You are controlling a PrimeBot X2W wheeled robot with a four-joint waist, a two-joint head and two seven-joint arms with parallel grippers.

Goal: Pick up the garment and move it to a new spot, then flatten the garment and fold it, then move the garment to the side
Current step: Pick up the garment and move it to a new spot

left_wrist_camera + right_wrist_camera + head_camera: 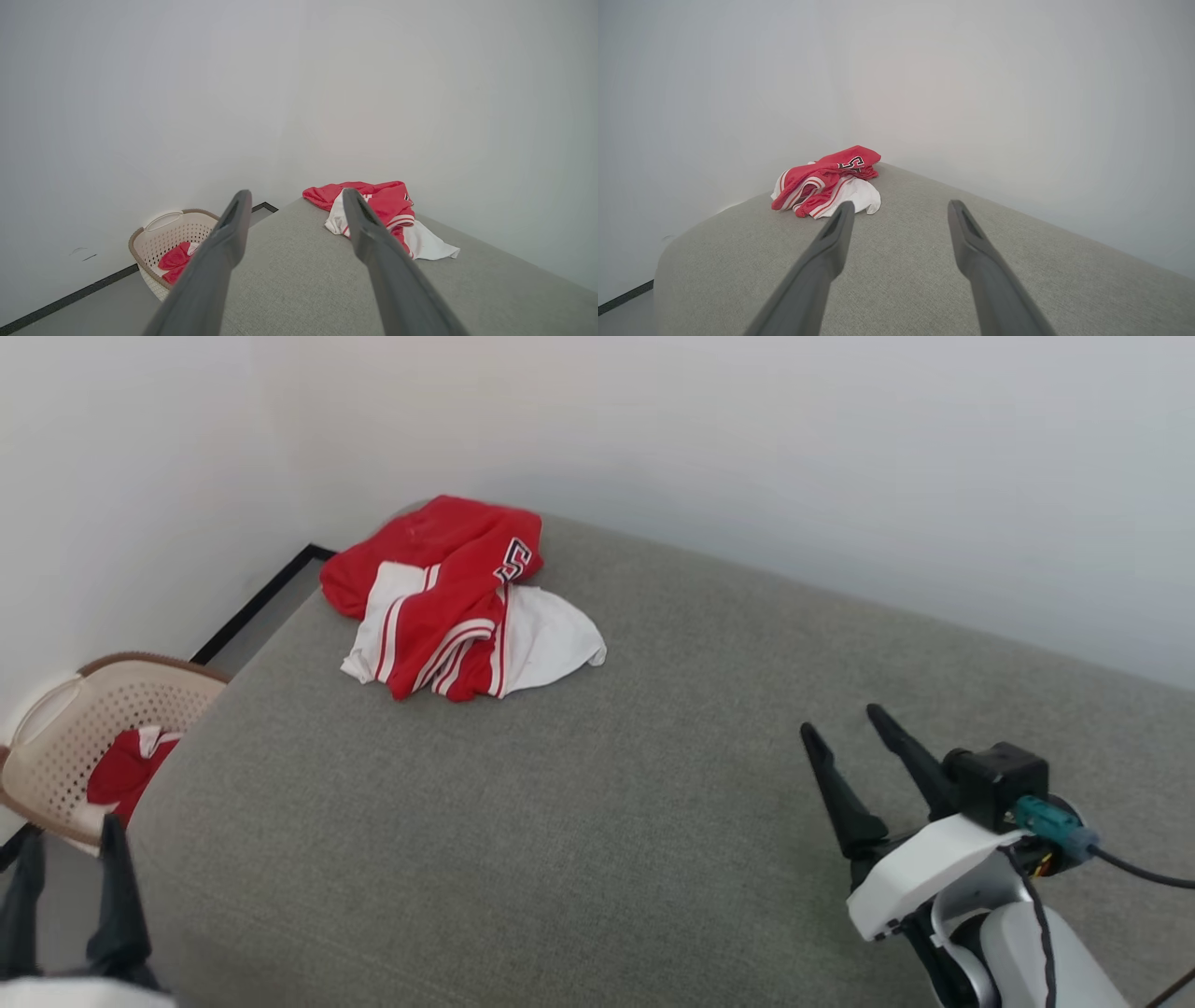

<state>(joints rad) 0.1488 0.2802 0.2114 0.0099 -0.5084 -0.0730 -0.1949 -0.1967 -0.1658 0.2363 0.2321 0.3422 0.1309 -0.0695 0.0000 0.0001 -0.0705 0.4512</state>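
The garment [448, 602] is a red jersey with white sleeves and striped trim, crumpled in a heap near the far left corner of a grey cushioned surface [597, 821]. It also appears in the left wrist view [387, 210] and the right wrist view [826, 186]. My right gripper [845, 728] hovers open over the near right of the surface, well clear of the garment, nothing between its fingers [831, 242]. My left gripper [70, 845] stands open at the lower left, beyond the surface's left edge, its fingers [224, 247] empty.
A beige perforated laundry basket [65, 728] stands on the floor left of the surface, with a small red cloth [126, 770] inside. White walls [747, 448] close in behind and to the left. A black floor strip [257, 602] runs along the wall.
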